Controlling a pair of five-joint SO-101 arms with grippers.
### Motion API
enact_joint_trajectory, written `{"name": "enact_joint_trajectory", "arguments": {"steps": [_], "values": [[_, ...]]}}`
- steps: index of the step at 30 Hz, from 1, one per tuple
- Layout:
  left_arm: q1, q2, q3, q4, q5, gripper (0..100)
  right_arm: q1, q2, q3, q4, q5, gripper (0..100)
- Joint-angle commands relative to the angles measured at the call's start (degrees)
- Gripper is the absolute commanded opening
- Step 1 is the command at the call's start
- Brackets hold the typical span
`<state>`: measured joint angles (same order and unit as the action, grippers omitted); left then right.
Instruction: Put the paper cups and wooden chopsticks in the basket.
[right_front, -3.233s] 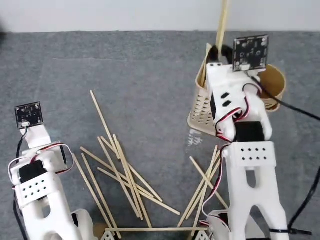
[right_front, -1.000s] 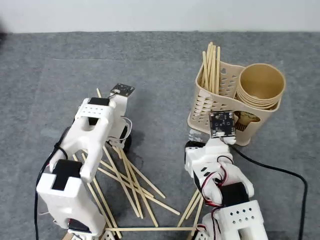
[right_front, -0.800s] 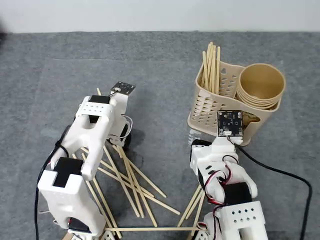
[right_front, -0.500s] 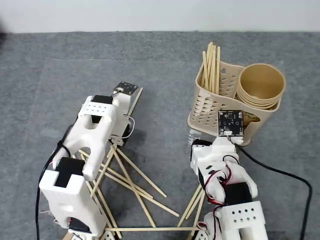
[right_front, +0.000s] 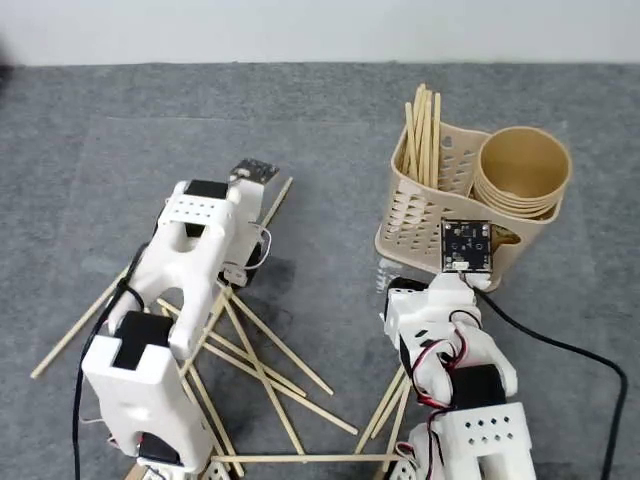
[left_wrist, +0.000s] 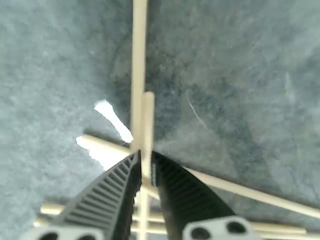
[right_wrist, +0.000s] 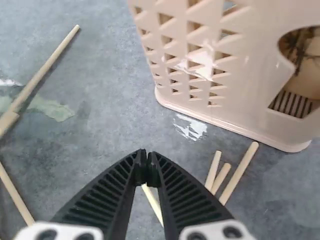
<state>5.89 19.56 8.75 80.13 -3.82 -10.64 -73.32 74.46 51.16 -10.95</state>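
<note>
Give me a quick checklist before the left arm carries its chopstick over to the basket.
1. Left gripper shut on a chopstick: ok.
2. Just one stick in the grip: cannot tell; a second lies tight beside it in the left wrist view.
3. Held stick's long end free of the loose chopsticks: cannot tell.
4. Basket upright: ok.
5. Right gripper shut, empty, short of the basket: ok.
6. Cups already in the basket: ok.

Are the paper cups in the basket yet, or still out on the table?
In. The stacked paper cups stand upright inside the basket, beside the compartment holding chopsticks.
</note>
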Motion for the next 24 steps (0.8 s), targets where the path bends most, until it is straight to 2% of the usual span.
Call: {"name": "enact_joint_trajectory", "arguments": {"steps": [1, 7, 11, 14, 18, 22, 24], "values": [[-0.1, -0.9, -6.3, 4.9, -0.4, 1, 1.5, -1.5, -1.8, -1.0, -0.6, 0.8], [-0.2, -0.9, -15.5, 12.0, -0.5, 1, 1.5, -1.5, -1.8, -0.9, -0.6, 0.8], [-0.3, -0.3, -17.0, 12.6, -1.7, 2, 1.4, -1.5, -1.8, -0.7, -0.6, 0.8], [-0.4, -0.2, -16.5, 12.6, -6.5, 9, 1.1, -1.5, -1.5, -0.7, -0.6, 0.8], [-1.9, -0.2, -15.7, 10.9, -7.5, 23, 1.1, -1.5, -1.4, -0.8, -0.6, 0.8], [-2.0, -0.2, -12.5, 9.7, -14.2, 24, 1.1, -1.5, -1.4, -0.8, -0.6, 0.8], [-2.0, -0.2, -11.2, 8.8, -15.0, 24, 1.1, -1.5, -1.4, -0.9, -0.6, 0.8]]}}
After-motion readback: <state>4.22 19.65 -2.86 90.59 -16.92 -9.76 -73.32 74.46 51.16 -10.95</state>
